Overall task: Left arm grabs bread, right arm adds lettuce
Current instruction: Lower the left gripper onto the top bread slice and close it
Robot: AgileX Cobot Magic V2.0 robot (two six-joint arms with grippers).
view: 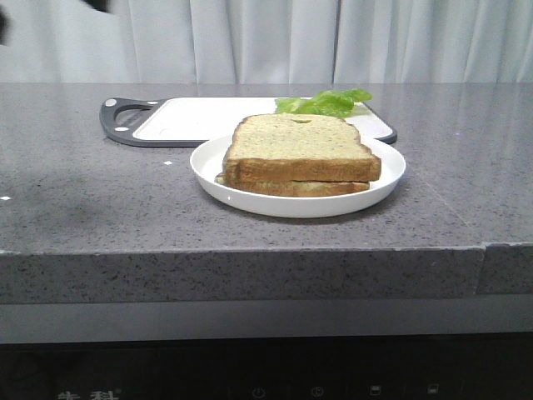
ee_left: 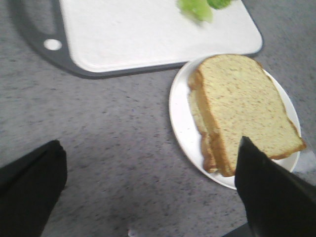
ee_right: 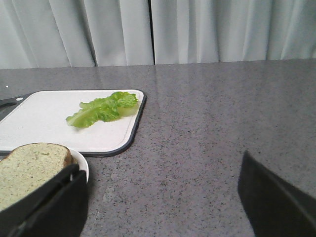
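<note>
The thick bread (view: 298, 147) lies on top of a thinner slice (view: 300, 188) on a white plate (view: 221, 173). The dimple shows near its far edge. The lettuce (view: 326, 102) lies on the white cutting board (view: 200, 119) behind the plate. In the left wrist view my left gripper (ee_left: 150, 173) is open and empty above the counter, its one finger (ee_left: 266, 187) over the plate's edge beside the bread (ee_left: 247, 106). My right gripper (ee_right: 163, 192) is open and empty over bare counter, to the right of the plate (ee_right: 81, 163); the lettuce (ee_right: 101, 109) lies farther off. Only my left gripper's fingertips show in the front view.
The cutting board has a dark grey rim and handle (view: 121, 117) at its left. The grey speckled counter (view: 100, 200) has a front edge close to the plate. A white curtain (view: 275, 37) hangs behind.
</note>
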